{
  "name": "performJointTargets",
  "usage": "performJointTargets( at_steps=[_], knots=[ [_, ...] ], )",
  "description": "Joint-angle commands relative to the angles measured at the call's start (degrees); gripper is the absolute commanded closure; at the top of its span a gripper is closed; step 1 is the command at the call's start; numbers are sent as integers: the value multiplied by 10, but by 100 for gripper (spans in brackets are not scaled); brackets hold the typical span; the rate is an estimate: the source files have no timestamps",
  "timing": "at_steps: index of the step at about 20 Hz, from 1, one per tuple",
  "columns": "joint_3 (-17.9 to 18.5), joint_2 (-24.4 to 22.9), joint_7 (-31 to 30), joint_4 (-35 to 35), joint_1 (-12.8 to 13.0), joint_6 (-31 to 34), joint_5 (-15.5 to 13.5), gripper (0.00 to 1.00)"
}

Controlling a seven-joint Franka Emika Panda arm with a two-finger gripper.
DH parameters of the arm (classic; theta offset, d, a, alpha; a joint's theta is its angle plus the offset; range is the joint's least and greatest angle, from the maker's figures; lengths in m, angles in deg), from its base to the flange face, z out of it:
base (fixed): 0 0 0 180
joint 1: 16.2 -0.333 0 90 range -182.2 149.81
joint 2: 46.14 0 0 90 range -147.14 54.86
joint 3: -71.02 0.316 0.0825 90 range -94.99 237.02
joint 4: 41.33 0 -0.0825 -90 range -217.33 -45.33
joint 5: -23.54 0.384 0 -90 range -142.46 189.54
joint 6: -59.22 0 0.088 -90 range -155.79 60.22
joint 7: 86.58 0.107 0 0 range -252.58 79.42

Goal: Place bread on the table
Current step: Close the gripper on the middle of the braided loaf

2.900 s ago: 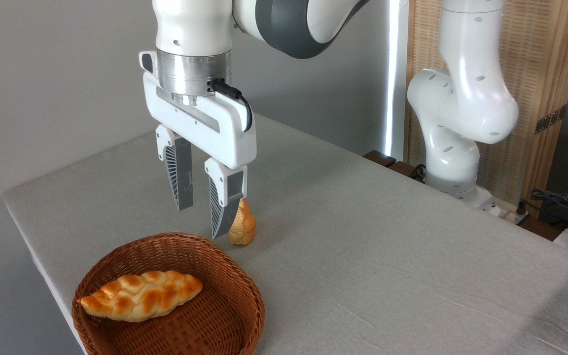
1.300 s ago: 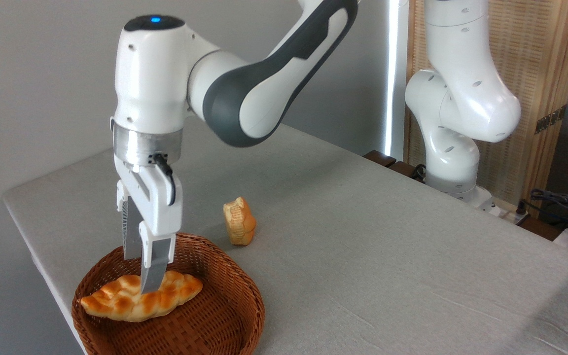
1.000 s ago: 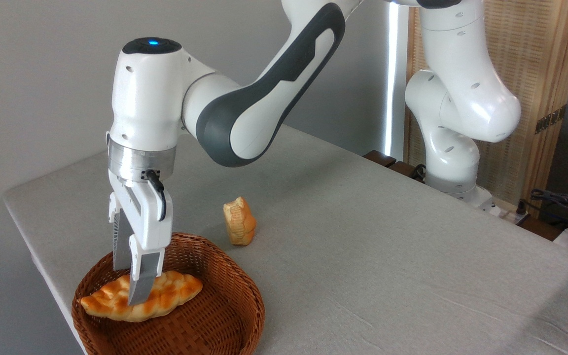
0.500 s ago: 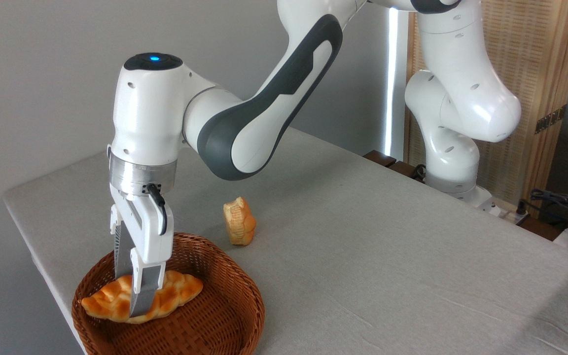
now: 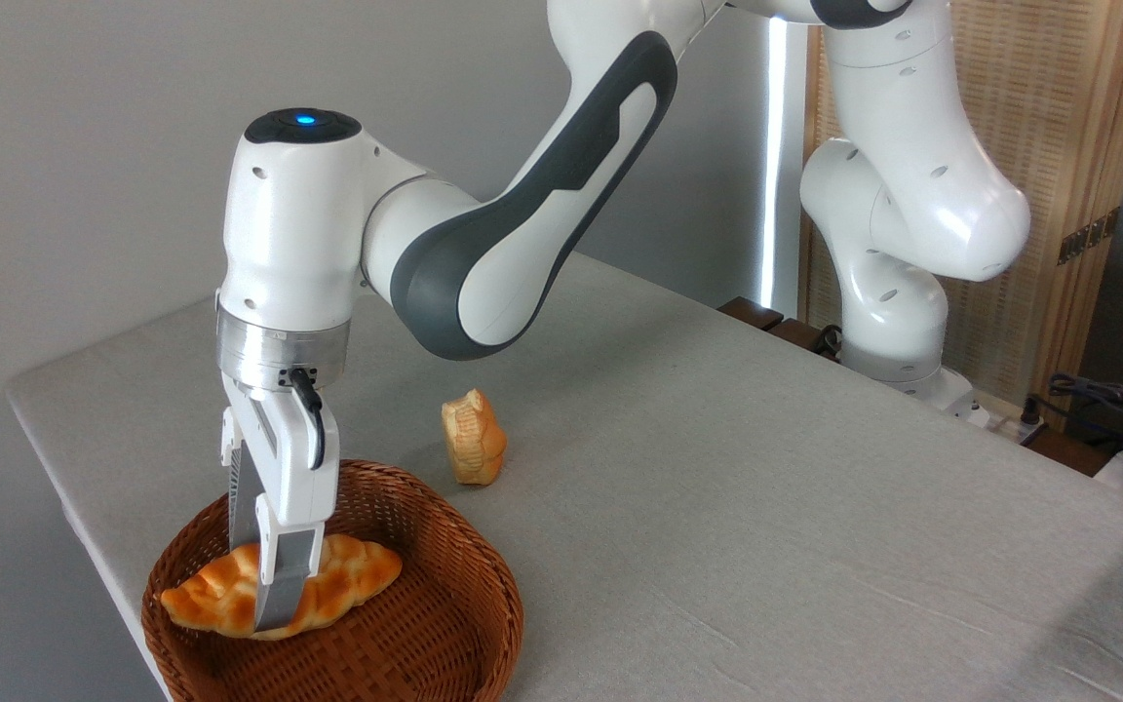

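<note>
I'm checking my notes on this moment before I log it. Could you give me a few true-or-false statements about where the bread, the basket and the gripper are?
1. The braided bread lies inside the wicker basket. True.
2. The gripper hangs high above the basket, clear of the loaf. False: it is down in the basket with its fingers either side of the loaf's middle.
3. A small bread piece stands on the table outside the basket. True.
4. The small bread piece is touching the basket rim. False: a strip of grey cloth shows between them.
5. The basket sits in the middle of the table. False: it sits at the table's near left edge.
</note>
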Motion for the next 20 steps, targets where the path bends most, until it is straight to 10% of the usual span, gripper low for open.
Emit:
performJointTargets(
  at_steps=[1,17,20],
  knots=[
    [0,-3,5,2,-2,-3,-6,0],
    [-12,8,9,-5,-2,6,-16,0],
    [-12,7,9,-6,-2,6,-11,41]
  ],
)
